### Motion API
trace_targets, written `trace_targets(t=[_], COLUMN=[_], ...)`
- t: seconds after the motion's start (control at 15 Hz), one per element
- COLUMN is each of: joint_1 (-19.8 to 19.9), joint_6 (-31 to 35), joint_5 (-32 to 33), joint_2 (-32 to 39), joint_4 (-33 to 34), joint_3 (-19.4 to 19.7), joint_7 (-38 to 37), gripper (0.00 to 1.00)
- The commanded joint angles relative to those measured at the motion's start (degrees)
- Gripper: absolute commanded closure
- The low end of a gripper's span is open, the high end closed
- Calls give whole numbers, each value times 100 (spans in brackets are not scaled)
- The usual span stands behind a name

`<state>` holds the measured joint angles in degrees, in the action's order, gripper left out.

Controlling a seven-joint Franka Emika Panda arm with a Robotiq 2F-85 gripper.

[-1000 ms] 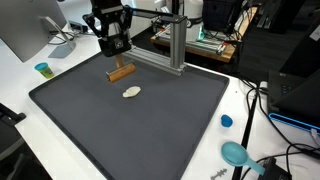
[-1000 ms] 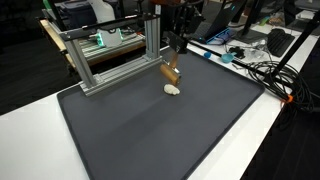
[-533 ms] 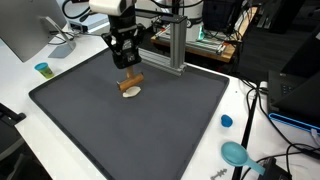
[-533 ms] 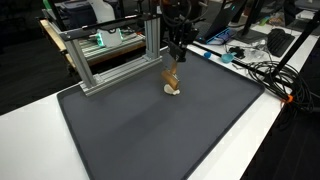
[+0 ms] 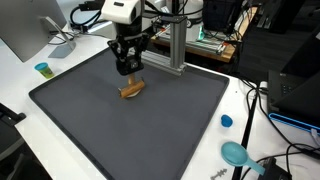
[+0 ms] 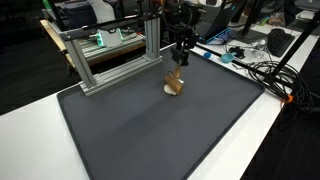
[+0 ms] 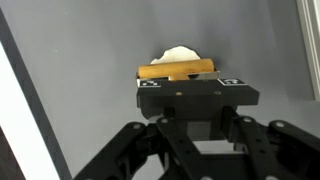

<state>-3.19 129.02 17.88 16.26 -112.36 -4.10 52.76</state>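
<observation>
My gripper [image 5: 129, 74] is shut on a brown wooden roller [image 5: 132, 88] and holds it low over the dark grey mat [image 5: 150, 130]. The roller sits right over a small cream-coloured lump [image 6: 172, 91]; I cannot tell whether they touch. In the wrist view the roller [image 7: 176, 69] lies crosswise just past the gripper body [image 7: 196, 95]. The cream lump [image 7: 180, 53] shows beyond it. The fingertips themselves are hidden there. In an exterior view the gripper [image 6: 180, 66] hangs beside the aluminium frame.
An aluminium frame [image 5: 175, 45] stands at the mat's far edge and also shows in an exterior view [image 6: 110, 55]. A small blue cap [image 5: 227, 121], a teal round tool [image 5: 236, 153] and a yellow-green cup [image 5: 42, 69] lie on the white table. Cables [image 6: 265, 75] run alongside.
My gripper has carried the wooden roller away from the frame side and lowered it. The roller, earlier apart from the cream lump, is now over it.
</observation>
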Motion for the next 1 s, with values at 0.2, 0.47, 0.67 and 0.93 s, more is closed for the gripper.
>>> trace_targets(t=[0.2,0.47,0.67,0.93], joint_1=[-115,-116,-76,-166], joint_6=[-65,-62,-250,-227], joint_5=[529,431,134,370], joint_2=[31,121,150,244], joint_4=[-135,-179,-82,-21], joint_3=[-28,-99,-262,-289], joint_7=[-44,3,435,479], gripper=[78,78,78,78])
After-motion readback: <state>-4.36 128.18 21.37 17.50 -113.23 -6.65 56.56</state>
